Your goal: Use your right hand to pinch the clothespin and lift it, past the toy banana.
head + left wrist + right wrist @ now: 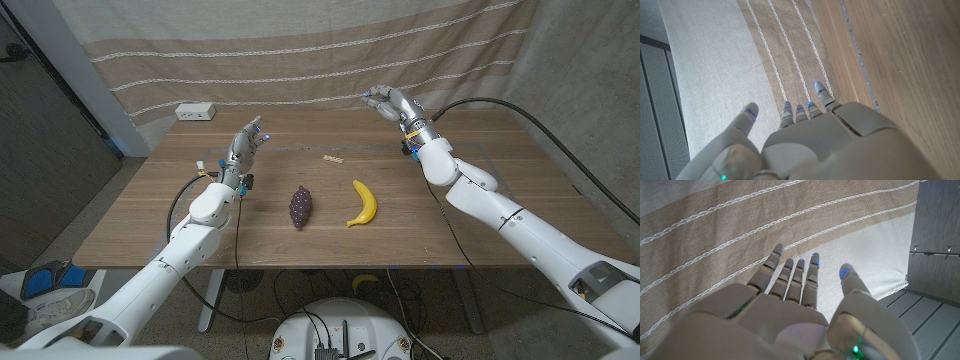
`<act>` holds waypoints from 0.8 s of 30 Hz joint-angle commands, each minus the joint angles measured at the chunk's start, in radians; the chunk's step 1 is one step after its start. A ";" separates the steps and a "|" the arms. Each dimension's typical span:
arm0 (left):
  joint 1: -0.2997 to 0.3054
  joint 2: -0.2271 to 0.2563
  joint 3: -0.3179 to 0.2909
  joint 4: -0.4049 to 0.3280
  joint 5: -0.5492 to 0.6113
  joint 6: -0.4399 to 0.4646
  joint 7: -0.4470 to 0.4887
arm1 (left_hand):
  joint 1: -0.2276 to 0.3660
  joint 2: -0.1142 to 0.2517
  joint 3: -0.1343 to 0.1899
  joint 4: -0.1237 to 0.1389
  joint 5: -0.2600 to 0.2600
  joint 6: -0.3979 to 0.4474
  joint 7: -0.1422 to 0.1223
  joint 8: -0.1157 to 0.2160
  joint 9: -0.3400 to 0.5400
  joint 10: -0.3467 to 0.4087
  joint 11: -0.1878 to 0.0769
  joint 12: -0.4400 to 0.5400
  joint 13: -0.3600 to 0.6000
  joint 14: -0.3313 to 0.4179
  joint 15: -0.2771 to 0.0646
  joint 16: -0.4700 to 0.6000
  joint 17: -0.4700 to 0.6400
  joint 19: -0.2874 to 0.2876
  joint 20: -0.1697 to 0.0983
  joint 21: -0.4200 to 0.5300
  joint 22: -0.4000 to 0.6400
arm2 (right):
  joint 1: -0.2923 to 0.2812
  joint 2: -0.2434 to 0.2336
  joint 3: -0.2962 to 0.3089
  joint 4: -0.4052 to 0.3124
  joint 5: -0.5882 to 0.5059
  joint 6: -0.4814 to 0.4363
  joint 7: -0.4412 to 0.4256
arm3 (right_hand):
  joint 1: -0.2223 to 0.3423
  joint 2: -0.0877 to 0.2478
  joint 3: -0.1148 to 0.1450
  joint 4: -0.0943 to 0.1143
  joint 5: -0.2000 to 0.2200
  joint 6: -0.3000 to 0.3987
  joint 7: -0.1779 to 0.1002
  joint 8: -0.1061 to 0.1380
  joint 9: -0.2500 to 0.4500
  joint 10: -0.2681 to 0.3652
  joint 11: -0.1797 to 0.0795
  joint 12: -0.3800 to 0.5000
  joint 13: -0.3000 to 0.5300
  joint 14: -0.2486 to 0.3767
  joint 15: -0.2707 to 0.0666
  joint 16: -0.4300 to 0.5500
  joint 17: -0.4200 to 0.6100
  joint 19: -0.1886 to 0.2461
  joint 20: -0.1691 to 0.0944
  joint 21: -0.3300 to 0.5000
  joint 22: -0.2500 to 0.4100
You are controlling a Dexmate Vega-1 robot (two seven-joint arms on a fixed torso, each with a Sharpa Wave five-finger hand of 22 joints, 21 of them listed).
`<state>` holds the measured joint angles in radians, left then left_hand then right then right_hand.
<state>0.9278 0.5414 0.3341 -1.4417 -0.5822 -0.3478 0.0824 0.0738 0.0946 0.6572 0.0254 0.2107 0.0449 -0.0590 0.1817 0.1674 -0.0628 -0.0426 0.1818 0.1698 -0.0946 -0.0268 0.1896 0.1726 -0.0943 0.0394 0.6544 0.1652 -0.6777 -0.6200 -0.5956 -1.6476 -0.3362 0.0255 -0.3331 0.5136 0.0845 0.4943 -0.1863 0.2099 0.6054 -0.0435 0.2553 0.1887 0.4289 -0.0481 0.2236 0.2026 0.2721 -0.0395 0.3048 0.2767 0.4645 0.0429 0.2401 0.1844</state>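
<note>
Clothespin point(333, 158): flat on tabletop point(150, 220), just beyond toy banana point(363, 203). Right hand point(392, 103): raised well beyond it, fingers apart, empty. Risk: descending fingers skid the small, flat pin instead of pinching it.

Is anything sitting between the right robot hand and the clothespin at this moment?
Nothing visible does. The right robot hand is raised and open at the table's far edge; the clothespin lies on bare wood toward the robot's left of it. The toy banana lies nearer the robot, off that line.
</note>
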 commanded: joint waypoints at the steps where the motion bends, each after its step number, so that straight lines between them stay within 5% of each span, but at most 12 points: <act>1: -0.006 -0.002 0.001 0.004 -0.001 0.002 -0.002 | -0.012 0.023 0.002 -0.007 -0.003 0.011 0.000 0.005 0.004 0.003 0.006 0.011 0.003 0.003 0.006 -0.003 0.002 0.004 0.005 -0.005 0.003 | 0.025 0.022 -0.043 0.028 -0.083 -0.028 -0.047 | 0.074 -0.012 0.011 -0.010 -0.010 0.019 -0.023 0.001 0.003 0.018 -0.010 0.005 0.002 0.025 -0.072 0.014 0.003 0.026 -0.004 0.011 0.003; 5: -0.011 -0.004 0.005 0.009 0.002 0.001 -0.006 | -0.013 0.022 0.002 -0.008 -0.003 0.013 0.000 0.004 0.004 0.005 0.003 0.011 0.003 0.003 0.006 -0.004 0.002 0.005 0.005 -0.007 0.004 | 0.031 0.049 -0.065 0.039 -0.144 -0.080 -0.098 | 0.187 -0.036 0.020 -0.007 -0.021 0.098 -0.056 0.022 0.004 0.052 -0.044 0.009 0.002 0.041 -0.094 0.026 0.009 0.056 -0.025 0.018 0.003; 9: -0.015 -0.005 0.007 0.011 0.002 0.003 -0.008 | -0.014 0.022 0.002 -0.009 -0.003 0.015 0.000 0.004 0.004 0.005 0.003 0.011 0.003 0.004 0.006 -0.004 0.002 0.007 0.005 -0.010 0.004 | 0.037 0.062 -0.078 0.051 -0.161 -0.090 -0.122 | 0.230 -0.047 0.020 -0.007 -0.024 0.121 -0.065 0.026 0.004 0.067 -0.061 0.010 0.002 0.049 -0.114 0.033 0.013 0.069 -0.032 0.022 0.004; 19: -0.018 -0.009 0.010 0.012 0.004 0.003 -0.007 | -0.015 0.022 0.003 -0.011 -0.003 0.018 0.000 0.004 0.004 0.007 0.003 0.011 0.003 0.004 0.005 -0.004 0.002 0.009 0.005 -0.014 0.004 | 0.050 0.072 -0.100 0.072 -0.164 -0.099 -0.119 | 0.253 -0.078 0.004 -0.002 -0.032 0.111 -0.071 0.018 0.004 0.067 -0.066 0.005 0.003 0.054 -0.110 0.039 0.017 0.075 -0.029 0.022 0.004; 24: -0.014 -0.008 0.010 0.010 0.001 0.002 -0.011 | -0.017 0.022 0.003 -0.012 -0.004 0.020 -0.001 0.004 0.004 0.008 0.003 0.011 0.003 0.005 0.005 -0.004 0.002 0.010 0.006 -0.016 0.004 | 0.065 0.076 -0.112 0.090 -0.144 -0.094 -0.084 | 0.200 -0.119 -0.046 0.032 -0.027 0.114 -0.066 0.012 0.006 0.070 -0.065 0.002 0.006 0.054 -0.107 0.044 0.027 0.075 -0.022 0.020 0.006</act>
<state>0.9121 0.5348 0.3416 -1.4308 -0.5811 -0.3451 0.0746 0.0661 0.0948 0.6569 0.0172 0.2108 0.0558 -0.0589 0.1816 0.1701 -0.0575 -0.0373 0.1897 0.1698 -0.0892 -0.0214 0.1896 0.1726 -0.0889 0.0447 0.6389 0.1651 -0.6337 -0.5596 -0.6800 -1.5858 -0.4803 -0.0566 -0.4380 0.7337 -0.0216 0.4657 -0.1609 0.1788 0.7163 -0.1074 0.2698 0.1922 0.4896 -0.1090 0.2309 0.2025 0.3130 -0.0410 0.3443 0.2990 0.5344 0.0163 0.2594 0.1863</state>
